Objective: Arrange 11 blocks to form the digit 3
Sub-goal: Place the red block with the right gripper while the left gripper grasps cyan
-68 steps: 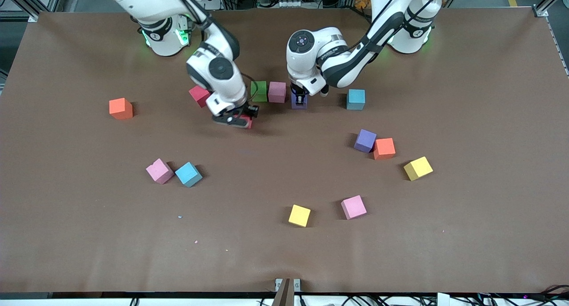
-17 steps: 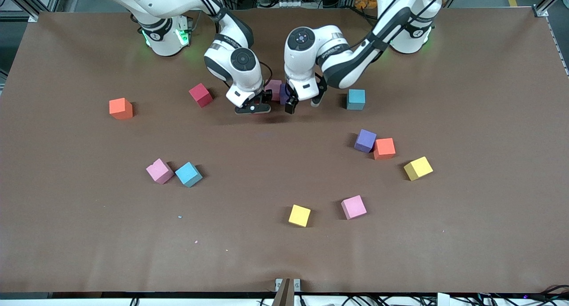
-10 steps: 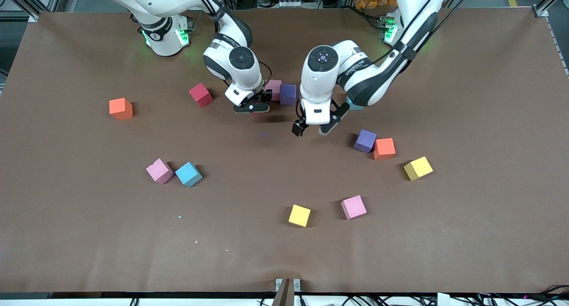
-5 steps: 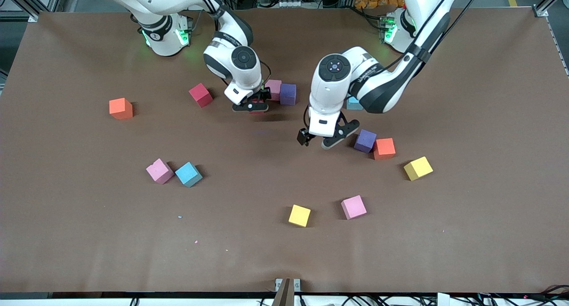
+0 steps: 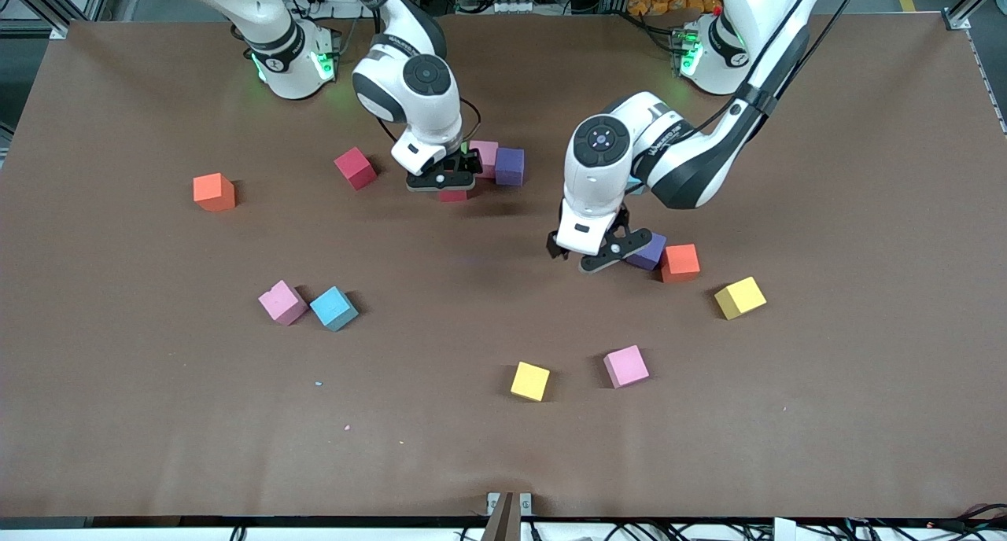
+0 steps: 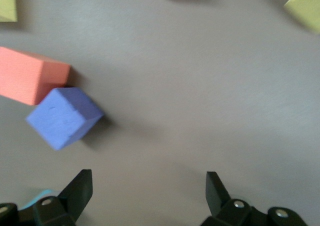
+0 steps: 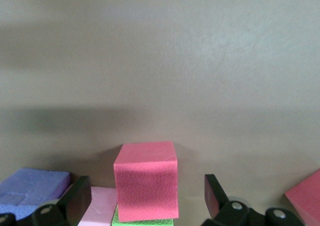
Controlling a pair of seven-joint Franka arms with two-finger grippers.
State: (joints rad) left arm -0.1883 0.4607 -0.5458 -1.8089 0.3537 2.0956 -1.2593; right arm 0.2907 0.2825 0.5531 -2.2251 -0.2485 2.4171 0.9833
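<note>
My right gripper [image 5: 443, 184] stands open above a deep pink block [image 5: 454, 196] [image 7: 146, 180] that rests on the table. That block touches the green block [image 7: 142, 221], which the front view hides under the hand. A pale pink block [image 5: 485, 156] and a purple block [image 5: 510, 166] continue the row. My left gripper [image 5: 592, 255] [image 6: 147, 191] hangs open and empty beside a second purple block [image 5: 651, 252] [image 6: 64, 117] that touches an orange block [image 5: 680, 262] [image 6: 30, 76].
A red block [image 5: 355, 167] and an orange one [image 5: 214, 191] lie toward the right arm's end. A pink [image 5: 282, 302] and light blue [image 5: 333, 307] pair sits nearer the camera. Two yellow cubes [image 5: 530, 380] [image 5: 739, 297] and a pink block [image 5: 626, 366] lie near the front.
The right gripper has opened and let go of the deep pink block beside the green one. The left arm has swung away from the row toward the purple and orange pair.
</note>
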